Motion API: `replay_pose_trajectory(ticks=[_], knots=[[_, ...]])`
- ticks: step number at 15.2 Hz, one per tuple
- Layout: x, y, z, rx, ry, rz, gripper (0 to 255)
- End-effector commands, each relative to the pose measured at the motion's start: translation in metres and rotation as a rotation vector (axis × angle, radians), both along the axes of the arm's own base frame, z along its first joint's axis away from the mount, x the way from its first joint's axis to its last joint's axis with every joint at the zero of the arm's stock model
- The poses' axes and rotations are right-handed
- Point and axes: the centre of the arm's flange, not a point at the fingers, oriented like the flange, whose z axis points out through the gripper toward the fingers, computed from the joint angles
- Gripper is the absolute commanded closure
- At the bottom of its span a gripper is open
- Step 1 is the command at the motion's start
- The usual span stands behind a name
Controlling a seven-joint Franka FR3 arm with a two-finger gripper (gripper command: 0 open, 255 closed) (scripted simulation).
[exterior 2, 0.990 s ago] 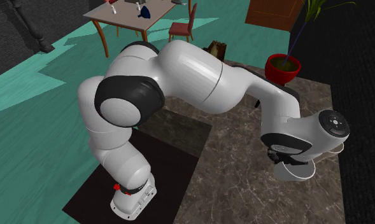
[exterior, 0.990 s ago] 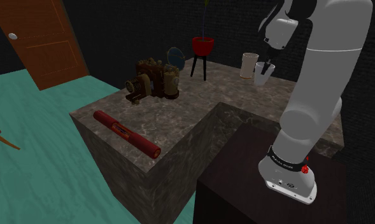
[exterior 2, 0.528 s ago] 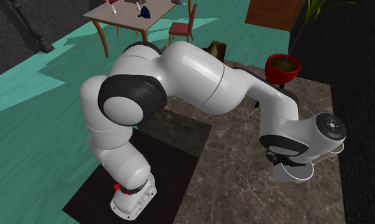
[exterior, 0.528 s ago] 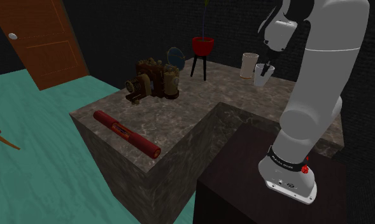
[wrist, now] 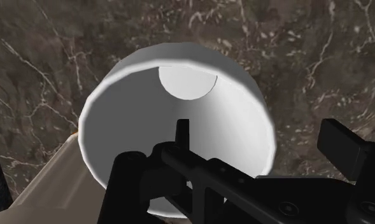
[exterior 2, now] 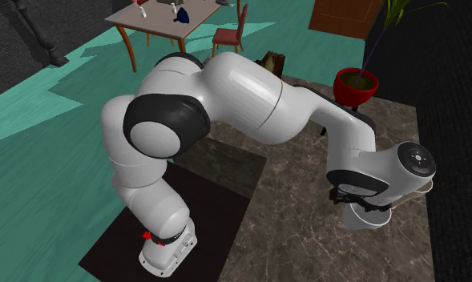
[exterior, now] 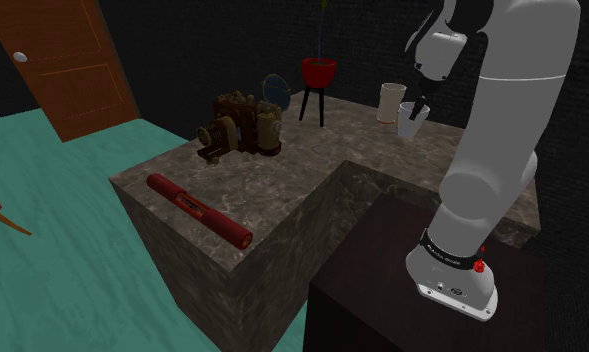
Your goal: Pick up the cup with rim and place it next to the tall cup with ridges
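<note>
The cup with rim [exterior: 414, 116] is white and stands upright on the marble counter [exterior: 312, 170], close beside the tall beige cup [exterior: 389, 102]. In the wrist view I look down into the white cup [wrist: 179, 108], with the tall cup [wrist: 46, 184] right beside it. My gripper [wrist: 259, 130] is open: one finger [wrist: 183, 137] hangs inside the cup, the other [wrist: 339, 143] outside its wall, and neither presses on it. In the second exterior view the cup [exterior 2: 366, 218] sits just under the hand [exterior 2: 370, 188].
A red plant pot on a black stand [exterior: 319, 72] and a brown antique camera [exterior: 240, 125] stand further along the counter. A red cylinder [exterior: 199, 209] lies near its front edge. The dark stand [exterior: 382, 300] adjoins the counter. A wooden door [exterior: 57, 60] is at far left.
The fingers have opened and let go of the white cup, which now stands on the counter by the tall cup. The arm has barely moved.
</note>
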Motion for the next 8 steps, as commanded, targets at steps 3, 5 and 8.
replay_pose_trajectory(ticks=[3, 5, 8], knots=[[-0.006, 0.001, 0.039, 0.0, 0.0, 0.0, 0], [-0.008, 0.002, 0.049, 0.0, 0.0, 0.0, 0], [-0.008, 0.002, 0.049, 0.0, 0.0, 0.0, 0]])
